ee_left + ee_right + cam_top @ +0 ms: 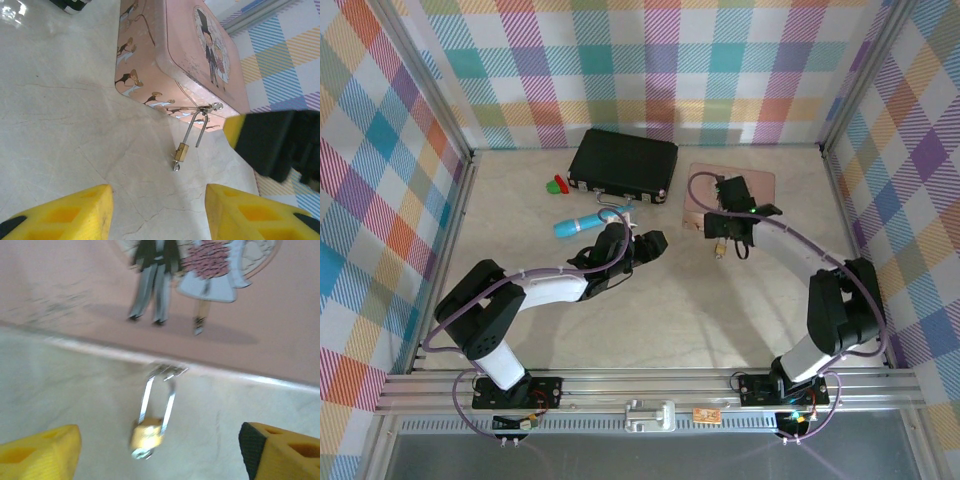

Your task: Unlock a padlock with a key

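One padlock [182, 151], one key [176, 165], one pink tin [175, 55], one black case [623, 163]

pink tin [187, 47], black case [623, 163], blue cylinder [576, 226]

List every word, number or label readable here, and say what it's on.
None can be read.
Pink tin: a drawn couple on the lid, no lettering visible.
Padlock: blurred, any stamp unreadable.
Black case: no legible marking.

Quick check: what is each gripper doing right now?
Left gripper: open, holding nothing.
Right gripper: open, empty; the padlock sits just ahead of it, not gripped.
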Motion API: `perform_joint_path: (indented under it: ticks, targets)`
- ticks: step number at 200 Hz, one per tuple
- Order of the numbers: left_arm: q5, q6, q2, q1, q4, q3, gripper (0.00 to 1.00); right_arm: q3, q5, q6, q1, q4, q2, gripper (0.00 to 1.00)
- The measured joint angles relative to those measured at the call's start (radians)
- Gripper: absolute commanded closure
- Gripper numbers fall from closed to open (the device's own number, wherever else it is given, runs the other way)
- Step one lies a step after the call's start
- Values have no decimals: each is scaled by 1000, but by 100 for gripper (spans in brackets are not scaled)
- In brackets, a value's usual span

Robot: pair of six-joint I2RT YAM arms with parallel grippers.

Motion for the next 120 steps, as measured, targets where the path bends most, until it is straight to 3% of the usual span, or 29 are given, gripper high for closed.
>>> perform_joint_path:
  ticks: [48, 87, 120]
  targets:
    - [5, -5, -5, 65, 51, -53, 48, 36, 72, 108, 151, -95, 79, 31]
    - [3, -5, -55, 105, 50, -124, 48, 165, 175, 130, 160, -160, 290, 39]
    - [-9, -5, -101, 110, 51, -156, 48, 227, 246, 135, 160, -211, 375, 46]
